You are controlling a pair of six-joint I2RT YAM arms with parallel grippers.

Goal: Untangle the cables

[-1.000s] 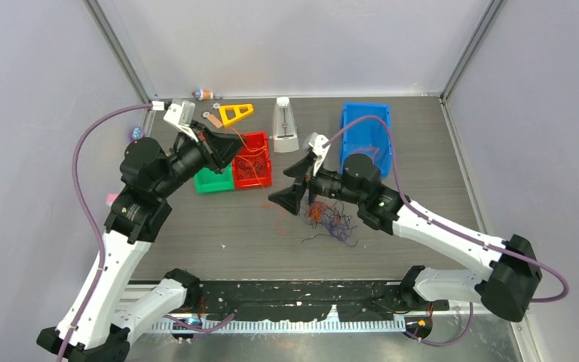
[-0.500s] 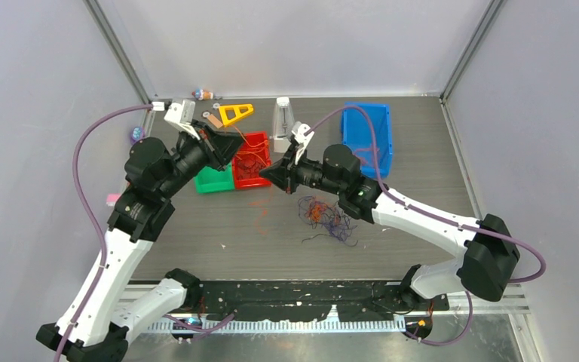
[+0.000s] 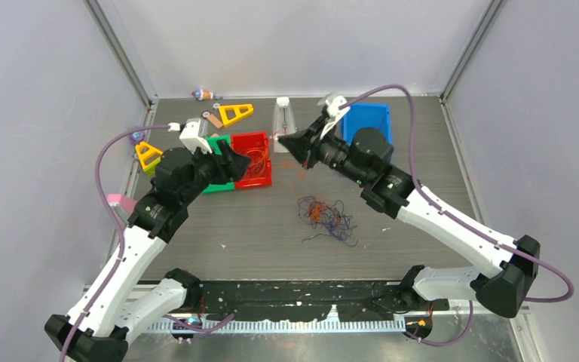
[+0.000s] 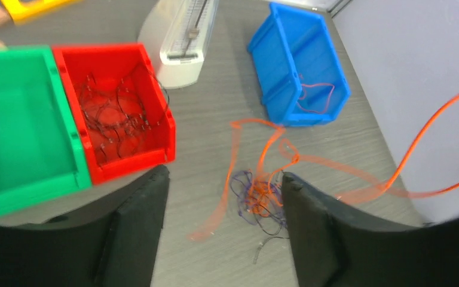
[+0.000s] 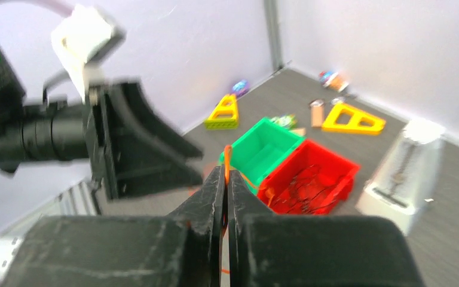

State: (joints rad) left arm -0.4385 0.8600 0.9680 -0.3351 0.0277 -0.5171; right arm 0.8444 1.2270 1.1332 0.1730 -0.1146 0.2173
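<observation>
The cables [image 3: 329,216] lie as a small orange, purple and black clump on the table's middle, also seen between the fingers in the left wrist view [image 4: 258,202]. My right gripper [image 3: 280,139] hangs high near the metronome, shut on one thin orange cable [image 5: 228,156] that pokes out above its tips [image 5: 226,171]. That orange cable [image 4: 415,161] runs blurred from the clump up to the right. My left gripper [image 3: 235,161] hovers by the red bin, open [image 4: 224,174], with nothing between its fingers.
A red bin [image 3: 259,175] holding dark and orange strands stands next to a green bin [image 3: 212,185]. The blue bin [image 3: 381,115] at the back right holds one orange strand [image 4: 314,98]. A white metronome [image 3: 284,117] and yellow triangles [image 3: 235,113] [image 3: 148,154] sit at the back.
My right gripper shut on an orange cable and lifted it up and back toward the metronome. My left gripper opened and came down by the red bin.
</observation>
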